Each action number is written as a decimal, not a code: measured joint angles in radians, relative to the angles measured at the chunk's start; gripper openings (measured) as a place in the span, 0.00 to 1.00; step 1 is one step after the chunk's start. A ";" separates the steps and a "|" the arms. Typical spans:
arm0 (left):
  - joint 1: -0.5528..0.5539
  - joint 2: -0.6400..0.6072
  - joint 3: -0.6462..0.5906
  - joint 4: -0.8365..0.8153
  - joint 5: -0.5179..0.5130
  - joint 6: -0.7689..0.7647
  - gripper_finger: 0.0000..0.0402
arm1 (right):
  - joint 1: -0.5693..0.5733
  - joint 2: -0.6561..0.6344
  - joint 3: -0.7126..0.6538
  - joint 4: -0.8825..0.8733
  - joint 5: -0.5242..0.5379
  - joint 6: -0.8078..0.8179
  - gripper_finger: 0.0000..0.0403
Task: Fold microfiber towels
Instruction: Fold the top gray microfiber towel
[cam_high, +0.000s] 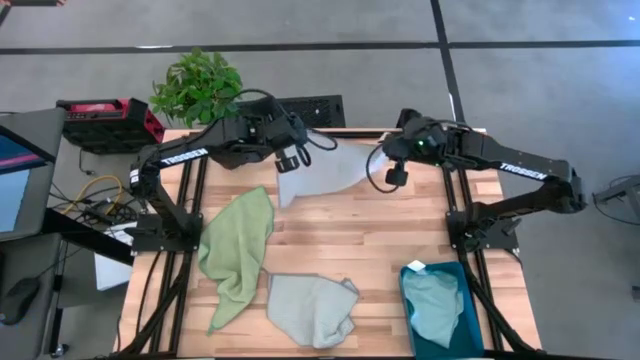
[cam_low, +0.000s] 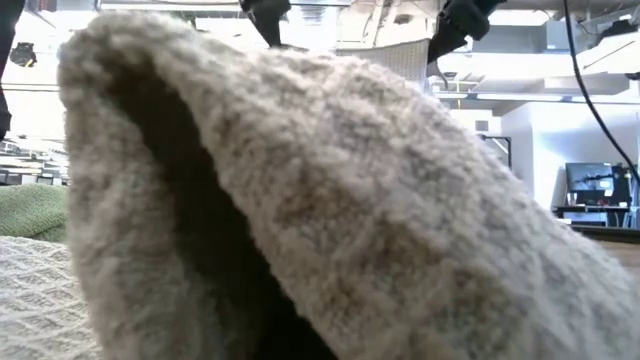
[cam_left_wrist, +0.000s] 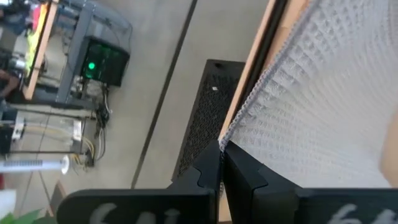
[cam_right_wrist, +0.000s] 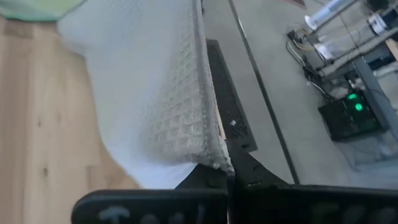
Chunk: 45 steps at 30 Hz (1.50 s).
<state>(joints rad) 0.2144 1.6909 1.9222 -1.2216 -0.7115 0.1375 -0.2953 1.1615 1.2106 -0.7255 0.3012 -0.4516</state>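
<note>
At the table's far edge, around twelve o'clock as you look down, your left gripper (cam_high: 291, 160) has its fingers pressed together on one corner of a pale grey towel (cam_high: 322, 172), and your right gripper (cam_high: 384, 166) pinches the opposite corner the same way. That towel hangs stretched between them, its lower part draping onto the wooden table (cam_high: 400, 225). Both wrist cameras show waffle-textured cloth caught at the tips of the closed fingers. Toward eight o'clock lies a light green towel (cam_high: 238, 252), crumpled in a long strip. Near six o'clock rests another grey towel (cam_high: 312, 308), loosely bunched and almost touching the green one. Down at four o'clock a teal bin (cam_high: 475, 320) holds a light blue towel (cam_high: 435, 305).
</note>
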 joint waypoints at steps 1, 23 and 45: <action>0.015 0.000 -0.011 0.015 0.000 0.000 0.00 | -0.013 0.006 0.000 0.006 0.000 0.000 0.01; 0.130 0.008 -0.059 0.357 0.065 0.193 0.00 | -0.128 0.071 0.000 0.057 0.194 0.017 0.01; -0.050 0.068 -0.060 -0.049 0.340 -0.148 0.00 | 0.079 0.063 -0.276 -0.046 0.063 0.337 0.02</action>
<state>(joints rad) 0.1641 1.7588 1.8622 -1.2707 -0.3710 -0.0110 -0.2160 1.2243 0.9344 -0.7715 0.3640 -0.1146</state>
